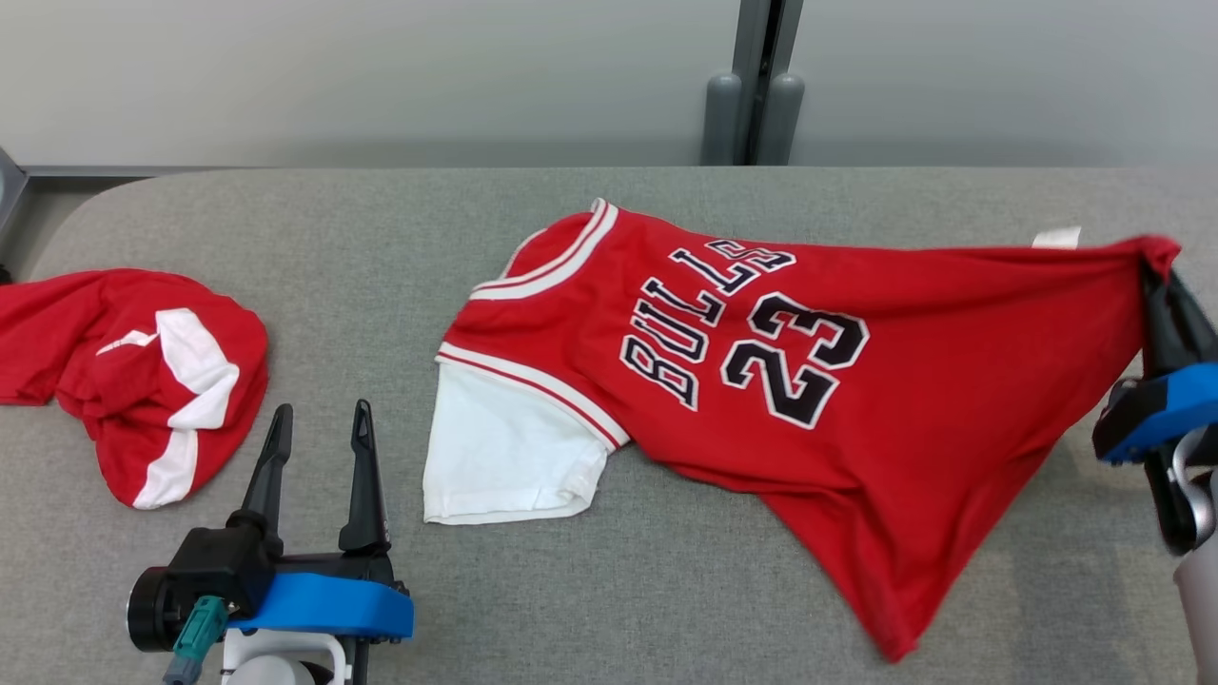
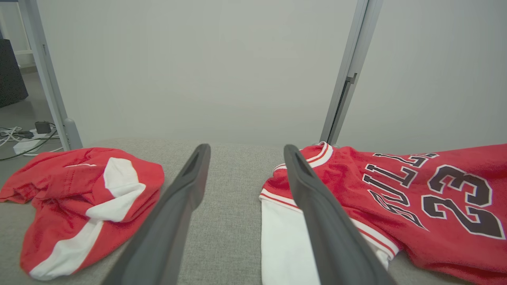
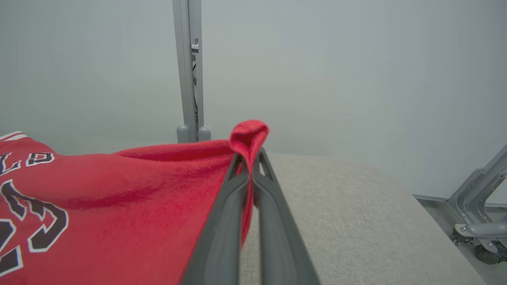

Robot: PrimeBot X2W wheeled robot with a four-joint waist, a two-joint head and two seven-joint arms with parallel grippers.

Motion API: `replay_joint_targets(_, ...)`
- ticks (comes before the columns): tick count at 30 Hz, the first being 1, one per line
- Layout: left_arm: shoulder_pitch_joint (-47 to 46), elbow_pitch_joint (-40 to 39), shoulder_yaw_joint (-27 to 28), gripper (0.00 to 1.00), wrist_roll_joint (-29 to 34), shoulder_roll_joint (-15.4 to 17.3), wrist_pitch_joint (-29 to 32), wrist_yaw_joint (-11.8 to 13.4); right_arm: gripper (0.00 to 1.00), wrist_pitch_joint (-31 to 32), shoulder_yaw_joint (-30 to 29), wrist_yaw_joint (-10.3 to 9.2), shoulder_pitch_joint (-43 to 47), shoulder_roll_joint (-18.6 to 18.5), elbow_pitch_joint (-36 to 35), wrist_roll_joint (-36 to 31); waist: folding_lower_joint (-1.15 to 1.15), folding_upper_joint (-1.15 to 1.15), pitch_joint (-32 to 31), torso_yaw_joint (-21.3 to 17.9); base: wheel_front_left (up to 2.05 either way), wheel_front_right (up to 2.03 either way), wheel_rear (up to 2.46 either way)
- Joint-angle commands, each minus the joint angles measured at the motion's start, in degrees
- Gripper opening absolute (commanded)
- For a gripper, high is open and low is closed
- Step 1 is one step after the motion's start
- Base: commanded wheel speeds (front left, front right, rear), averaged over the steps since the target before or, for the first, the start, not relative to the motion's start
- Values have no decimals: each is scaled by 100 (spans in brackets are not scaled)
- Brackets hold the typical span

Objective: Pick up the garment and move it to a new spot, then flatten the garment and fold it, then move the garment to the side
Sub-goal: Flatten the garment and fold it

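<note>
1. Grey table (image 1: 666, 590) runs off both sides of the head view.
2. Red jersey (image 1: 809, 428) sprawls across the table's middle and right, white sleeve (image 1: 504, 457) lying flat.
3. Second red-and-white garment (image 1: 143, 381) sits bunched at the left, cut by the frame edge.
4. Left gripper (image 1: 322, 409): fingers spread wide, just left of the sleeve.
5. Right gripper (image 1: 1154, 276), partly out of frame, is pressed together, pinching the jersey's lifted hem corner. Red cloth pokes past the tips.

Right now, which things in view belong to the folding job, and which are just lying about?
Job in hand:
red jersey
right gripper, jaws shut on the jersey's corner
left gripper, jaws open, holding nothing
grey table

Lying about:
crumpled red and white garment at the left
cables on the floor
</note>
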Motion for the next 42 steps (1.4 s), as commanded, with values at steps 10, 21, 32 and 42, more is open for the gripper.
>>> replay_joint_targets(10, 214, 18, 0, 100, -51, -6, -14, 6, 0, -1, 313, 1, -46, -5, -1191, 131, 0, 0, -337, 38, 0, 0, 0)
replay_joint_targets(21, 332, -17, -4, 100, -43, -5, -14, 30, 0, 482, 465, 1, 149, 1, -2302, 186, 0, 0, -502, -35, 0, 0, 0)
replay_joint_targets(32, 193, -95, -85, 100, -71, -6, -15, 24, 0, 695, 351, 1, -107, -183, -2142, 104, 0, 0, -328, 78, 0, 0, 0)
replay_joint_targets(42, -211, -171, -255, 100, -117, -6, -14, -12, 0, 757, 365, 1, -1062, -579, -1235, -11, 0, 0, 214, 376, 0, 0, 0)
